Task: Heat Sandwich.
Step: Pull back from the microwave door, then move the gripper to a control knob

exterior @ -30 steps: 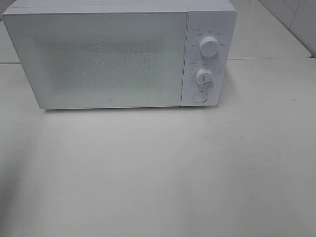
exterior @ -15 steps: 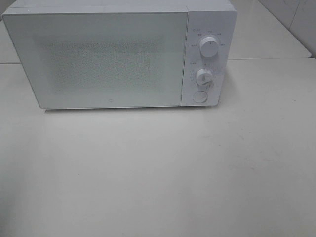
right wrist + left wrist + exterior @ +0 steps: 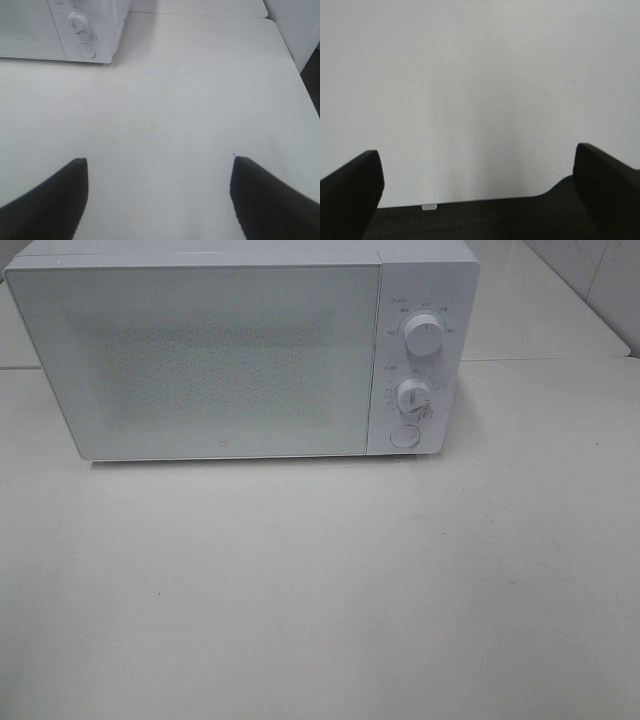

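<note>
Microwave point(image 3: 220, 360) sits upper left, door shut, no sandwich in sight. Left gripper point(image 3: 477, 160) and right gripper point(image 3: 160, 167) gape empty. Loading seems unstarted; next, I'd guess, the door button point(image 3: 403, 436) wants pressing.

Left end effector point(image 3: 476, 172) spread wide, right end effector point(image 3: 159, 165) likewise

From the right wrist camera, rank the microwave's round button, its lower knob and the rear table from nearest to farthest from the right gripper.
From the right gripper:
1. The round button, low on the control panel of the microwave.
2. The lower knob, just above the button; nearly a tie with it.
3. The rear table, beyond the seam behind the microwave.
</note>
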Robot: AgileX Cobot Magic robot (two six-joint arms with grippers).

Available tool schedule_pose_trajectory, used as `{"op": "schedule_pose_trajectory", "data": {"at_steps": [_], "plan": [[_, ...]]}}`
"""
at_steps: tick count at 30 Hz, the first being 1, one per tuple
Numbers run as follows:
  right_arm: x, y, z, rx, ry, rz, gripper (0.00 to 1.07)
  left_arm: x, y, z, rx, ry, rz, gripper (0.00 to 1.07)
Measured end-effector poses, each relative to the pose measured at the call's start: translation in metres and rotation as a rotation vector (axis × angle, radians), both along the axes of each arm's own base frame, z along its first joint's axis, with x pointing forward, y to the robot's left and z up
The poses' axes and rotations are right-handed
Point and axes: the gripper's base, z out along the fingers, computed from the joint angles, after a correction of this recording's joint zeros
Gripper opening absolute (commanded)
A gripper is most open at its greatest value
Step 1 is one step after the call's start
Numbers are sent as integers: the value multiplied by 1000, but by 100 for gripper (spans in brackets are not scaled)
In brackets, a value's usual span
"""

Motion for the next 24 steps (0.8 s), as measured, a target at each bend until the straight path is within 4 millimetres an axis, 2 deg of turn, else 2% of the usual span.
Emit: {"op": "schedule_pose_trajectory", "data": {"at_steps": [7, 16, 24], "plan": [[0, 0, 0, 0, 0, 0, 75, -21, -2, -8, 6, -158, 3, 98], [0, 0, 0, 0, 0, 0, 75, -43, -4, -7, 14, -307, 1, 98], [0, 0, 0, 0, 0, 0, 75, -43, -4, -7, 14, -308, 1, 98]]}}
